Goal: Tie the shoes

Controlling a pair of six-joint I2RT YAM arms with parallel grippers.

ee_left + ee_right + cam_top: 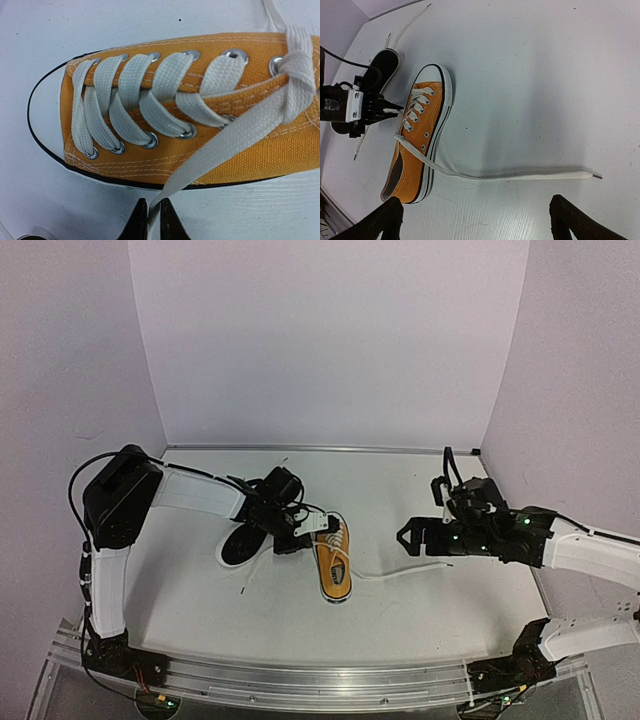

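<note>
The orange shoe (334,562) lies mid-table with its toe toward the back wall; it fills the left wrist view (200,115). My left gripper (313,532) sits at its left side, shut on one white lace (240,135) that runs from a crossing (295,65) at the top eyelets down between my fingertips (154,220). The other shoe (243,543), showing black, lies under my left arm. The other white lace (520,175) trails right across the table. My right gripper (477,225) hovers above it, open and empty, right of the shoe (417,145).
White walls close the table at the back and both sides. The black shoe (382,65) has its own loose laces (410,22) trailing toward the back wall. The left gripper (370,107) shows in the right wrist view beside the orange shoe.
</note>
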